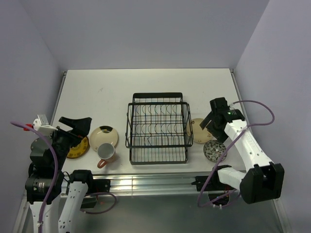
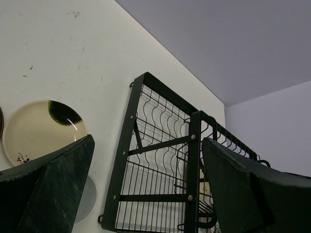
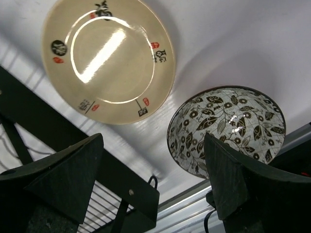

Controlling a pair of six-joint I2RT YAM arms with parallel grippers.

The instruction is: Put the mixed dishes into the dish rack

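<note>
The black wire dish rack (image 1: 158, 128) stands mid-table with nothing in it. To its left lie a cream plate (image 1: 104, 137), a pinkish mug (image 1: 106, 153) and a yellow patterned plate (image 1: 77, 147). My left gripper (image 1: 77, 128) hovers open over the yellow plate's edge. Its wrist view shows the cream plate (image 2: 41, 128), the rack (image 2: 160, 165) and the mug's rim (image 2: 85, 201), with nothing between the fingers (image 2: 48, 189). Right of the rack, my right gripper (image 1: 212, 127) hangs open above a second cream plate (image 3: 109, 60) and the speckled bowl (image 3: 228, 128), holding nothing.
The rack's corner (image 3: 121, 194) sits close under the right gripper's left finger. The table's near metal rail (image 1: 155, 184) runs just below the mug and bowl (image 1: 214, 149). Purple walls close in the table on three sides.
</note>
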